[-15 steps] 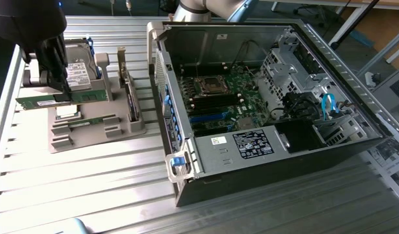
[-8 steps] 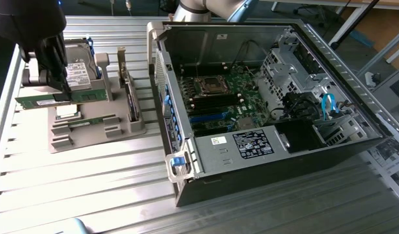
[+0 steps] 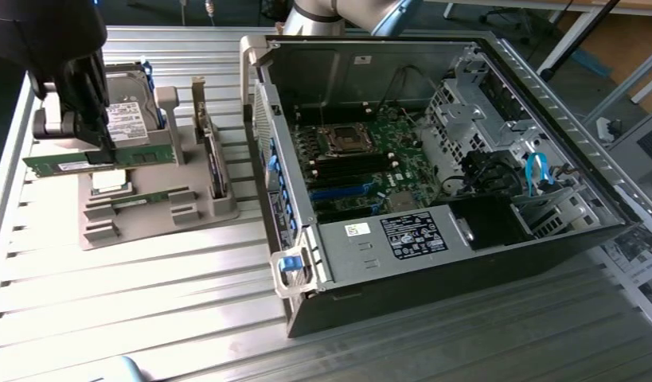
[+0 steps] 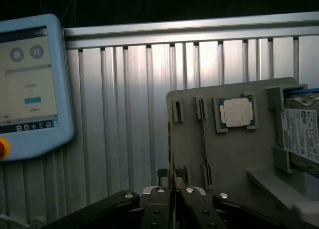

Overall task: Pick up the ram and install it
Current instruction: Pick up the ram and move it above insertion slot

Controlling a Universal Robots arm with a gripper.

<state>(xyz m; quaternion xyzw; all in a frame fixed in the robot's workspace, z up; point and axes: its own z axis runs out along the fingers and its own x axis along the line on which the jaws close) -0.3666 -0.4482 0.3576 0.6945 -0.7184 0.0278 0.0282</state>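
Observation:
My black gripper (image 3: 100, 153) hangs at the exterior view's left, over the grey parts holder (image 3: 188, 213). It is shut on the ram (image 3: 145, 155), a long green stick held level and lifted well above the holder. In the wrist view the fingers (image 4: 158, 206) pinch the ram (image 4: 171, 159), which is seen edge-on as a thin dark line. A second green stick (image 3: 134, 199) lies in a slot of the holder. The open computer case (image 3: 496, 255) stands at the exterior view's right, its motherboard memory slots (image 3: 353, 169) exposed.
The holder (image 4: 239, 164) also carries a square silver processor chip (image 4: 238, 113) and a hard drive with a white label (image 4: 300, 134). A blue-rimmed teach pendant (image 4: 30, 79) lies on the ribbed metal table (image 3: 145, 302). The case's near wall (image 3: 264, 119) rises between holder and motherboard.

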